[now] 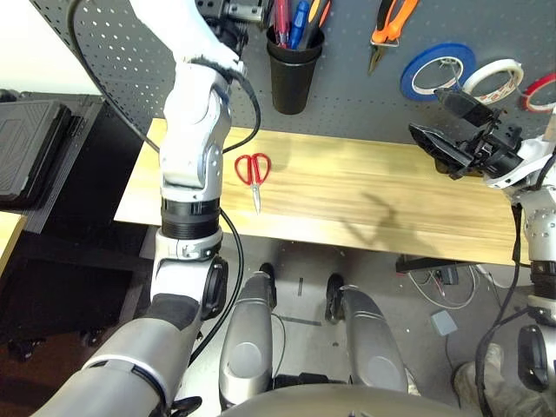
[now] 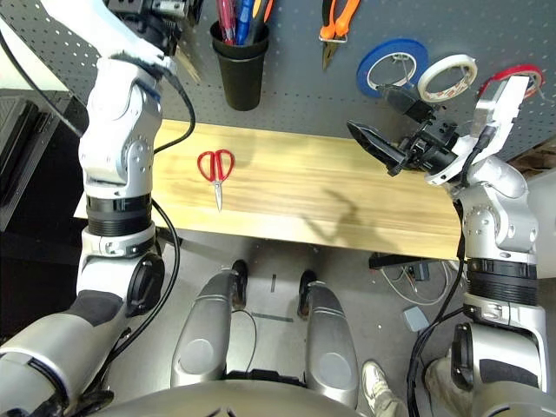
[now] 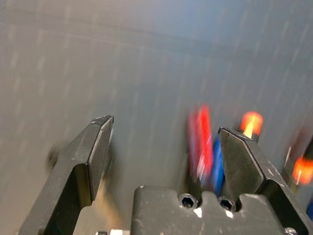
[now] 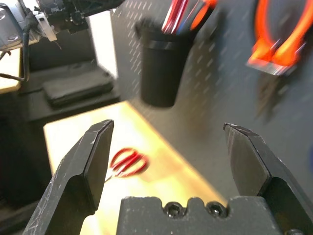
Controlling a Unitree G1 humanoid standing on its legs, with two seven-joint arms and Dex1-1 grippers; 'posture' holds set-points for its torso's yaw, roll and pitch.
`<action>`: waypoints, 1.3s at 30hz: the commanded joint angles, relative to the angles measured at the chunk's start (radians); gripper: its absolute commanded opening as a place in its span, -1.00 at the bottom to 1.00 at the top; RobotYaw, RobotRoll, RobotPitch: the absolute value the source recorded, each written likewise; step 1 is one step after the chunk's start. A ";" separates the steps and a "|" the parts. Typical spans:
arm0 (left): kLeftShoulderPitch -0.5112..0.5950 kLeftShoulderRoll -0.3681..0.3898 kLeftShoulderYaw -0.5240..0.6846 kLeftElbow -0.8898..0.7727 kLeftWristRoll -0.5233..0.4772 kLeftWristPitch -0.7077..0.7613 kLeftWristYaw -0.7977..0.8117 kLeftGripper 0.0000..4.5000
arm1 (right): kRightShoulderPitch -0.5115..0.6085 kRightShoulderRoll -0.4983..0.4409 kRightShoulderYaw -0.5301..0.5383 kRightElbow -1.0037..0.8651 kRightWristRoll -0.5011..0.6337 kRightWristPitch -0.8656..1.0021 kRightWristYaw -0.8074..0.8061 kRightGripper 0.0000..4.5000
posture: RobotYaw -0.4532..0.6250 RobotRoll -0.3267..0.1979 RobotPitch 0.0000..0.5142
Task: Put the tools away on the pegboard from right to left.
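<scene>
The dark grey pegboard (image 1: 347, 104) stands behind the wooden benchtop (image 1: 373, 195). On it hang orange-handled pliers (image 1: 389, 26) and, at the far right, a thin red tape ring (image 1: 540, 91). A slim red handle (image 1: 280, 17) stands in the black cup (image 1: 292, 65) on the board. Red-handled scissors (image 1: 253, 168) lie on the bench, left of centre. My left gripper (image 3: 164, 127) is raised against the board just left of the cup, open and holding nothing. My right gripper (image 2: 371, 111) hovers open over the bench's right part, below the tape rolls and facing left.
A blue tape roll (image 1: 437, 71) and a white one (image 1: 492, 80) hang between the pliers and the red ring. A black case (image 1: 30, 139) sits on a lower surface left of the bench. Cables and a grey box lie on the floor beneath.
</scene>
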 commanded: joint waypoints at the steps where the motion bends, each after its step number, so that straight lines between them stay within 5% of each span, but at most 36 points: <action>1: 0.098 0.008 -0.036 -0.080 0.022 0.055 -0.004 0.99 | 0.038 0.006 0.068 0.003 -0.072 -0.002 -0.006 1.00 | 0.15 0.25 0.11; 12: 0.253 -0.046 -0.095 0.017 0.041 0.138 0.014 0.99 | 0.007 0.079 0.289 0.102 -0.342 0.054 -0.189 1.00 | 0.16 0.25 0.20; 24: 0.194 -0.079 -0.012 0.426 0.060 0.072 0.099 0.99 | -0.063 0.195 0.465 0.256 -0.581 0.186 -0.385 1.00 | 0.16 0.25 0.21; 39: -0.006 -0.024 0.041 1.038 0.079 -0.173 0.151 0.99 | -0.036 0.219 0.464 0.197 -0.626 0.253 -0.425 1.00 | 0.10 0.25 0.20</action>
